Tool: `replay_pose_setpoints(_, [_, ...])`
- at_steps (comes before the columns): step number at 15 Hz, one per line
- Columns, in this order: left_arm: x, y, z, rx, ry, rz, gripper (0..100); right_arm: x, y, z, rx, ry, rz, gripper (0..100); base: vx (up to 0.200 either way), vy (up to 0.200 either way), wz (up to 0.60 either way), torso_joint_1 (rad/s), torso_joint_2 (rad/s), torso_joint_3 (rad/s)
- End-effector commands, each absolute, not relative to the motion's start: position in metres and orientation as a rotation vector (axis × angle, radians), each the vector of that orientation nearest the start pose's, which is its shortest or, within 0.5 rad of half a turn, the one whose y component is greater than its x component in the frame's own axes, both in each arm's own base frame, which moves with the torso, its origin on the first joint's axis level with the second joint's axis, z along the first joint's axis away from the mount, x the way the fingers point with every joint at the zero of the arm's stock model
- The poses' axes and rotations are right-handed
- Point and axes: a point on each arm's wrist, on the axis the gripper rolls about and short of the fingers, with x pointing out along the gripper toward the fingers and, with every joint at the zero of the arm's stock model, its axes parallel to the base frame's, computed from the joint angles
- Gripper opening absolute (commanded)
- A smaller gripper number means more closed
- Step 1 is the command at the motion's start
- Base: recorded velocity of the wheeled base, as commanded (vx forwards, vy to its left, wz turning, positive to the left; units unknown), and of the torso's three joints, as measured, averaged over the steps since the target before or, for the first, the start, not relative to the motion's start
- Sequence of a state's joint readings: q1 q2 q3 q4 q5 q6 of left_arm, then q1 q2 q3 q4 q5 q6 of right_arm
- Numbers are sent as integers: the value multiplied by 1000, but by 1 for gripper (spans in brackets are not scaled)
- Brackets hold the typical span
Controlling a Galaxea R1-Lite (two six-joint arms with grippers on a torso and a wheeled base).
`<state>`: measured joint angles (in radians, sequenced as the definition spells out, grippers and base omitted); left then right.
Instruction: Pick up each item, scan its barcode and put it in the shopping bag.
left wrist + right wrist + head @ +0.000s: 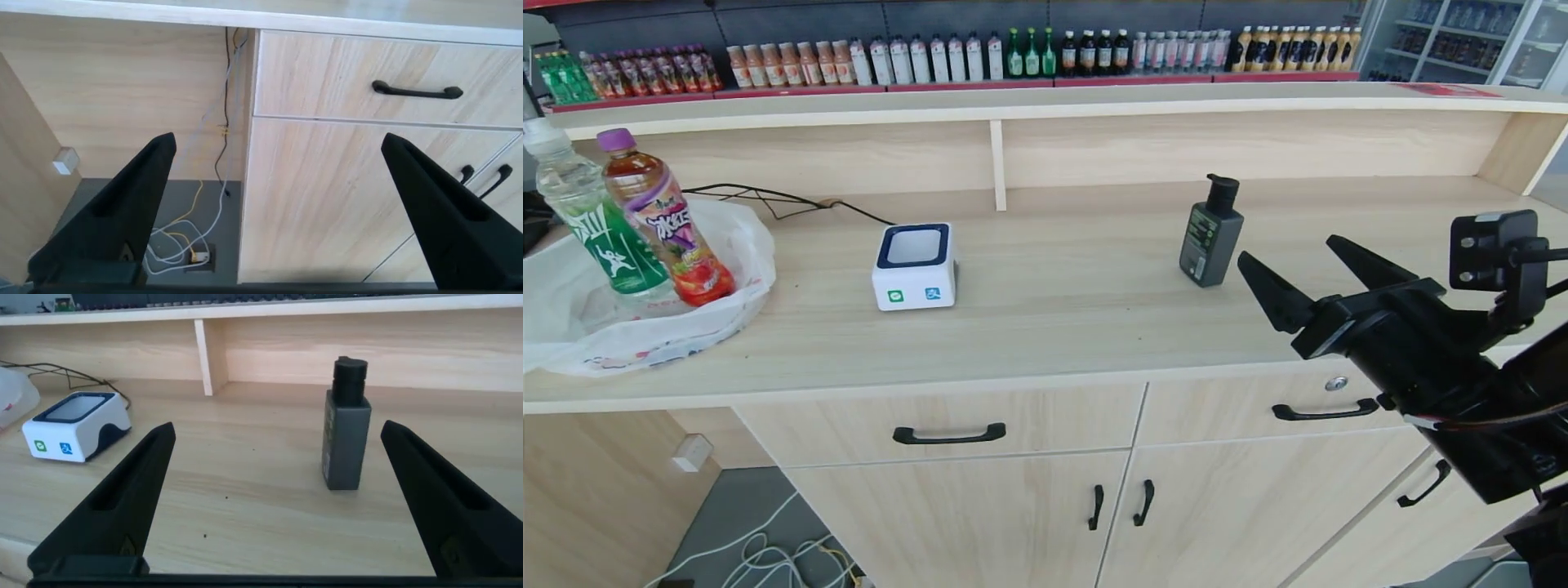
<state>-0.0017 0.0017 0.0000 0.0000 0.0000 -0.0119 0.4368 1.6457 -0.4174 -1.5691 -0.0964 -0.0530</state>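
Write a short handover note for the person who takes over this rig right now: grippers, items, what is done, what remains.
Left gripper: open, empty, low in front of the cabinet.
Right gripper: open, empty, near the counter's front edge, pointed at the grey bottle, not touching it.
Done: water bottle and tea bottle stand in the shopping bag.
Left: the grey bottle stands upright, right of the scanner; pick it, scan it, bag it.

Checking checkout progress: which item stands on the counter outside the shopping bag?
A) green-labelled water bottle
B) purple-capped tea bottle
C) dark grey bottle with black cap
C: the dark grey bottle stands upright on the bare counter, well apart from the shopping bag.
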Motion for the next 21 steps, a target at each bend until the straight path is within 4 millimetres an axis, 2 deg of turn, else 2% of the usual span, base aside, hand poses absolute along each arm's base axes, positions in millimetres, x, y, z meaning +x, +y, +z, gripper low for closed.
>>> replay_pose_setpoints(1, [-23, 0, 76, -12, 2, -2, 100, 227, 104, 192, 36, -331, 329, 100, 0, -200, 0, 2, 2, 7])
replay_pose_setpoints(4, [-23, 0, 76, -8, 2, -2, 100, 228, 104, 190, 33, -324, 329, 100, 0, -200, 0, 4, 2, 2])
replay_pose_setpoints(6, [-23, 0, 76, -8, 2, -2, 100, 231, 105, 196, 14, -355, 321, 100, 0, 0, 0, 0, 0, 0])
replay_pose_setpoints(9, [-23, 0, 76, -8, 2, -2, 100, 241, 118, 197, 28, -364, 389, 100, 0, 0, 0, 0, 0, 0])
replay_pose_setpoints(13, [-23, 0, 76, -8, 2, -2, 100, 266, 127, 201, 16, -284, 388, 100, 0, 0, 0, 0, 0, 0])
replay_pose_setpoints(16, [-23, 0, 76, -8, 2, -2, 100, 298, 143, 202, 59, -229, 400, 100, 0, 0, 0, 0, 0, 0])
replay_pose_setpoints(18, [-23, 0, 76, -8, 2, -2, 100, 320, 155, 198, 61, -233, 402, 100, 0, 0, 0, 0, 0, 0])
replay_pose_setpoints(21, [-23, 0, 76, -8, 2, -2, 100, 339, 163, 186, 58, -220, 400, 100, 0, 0, 0, 0, 0, 0])
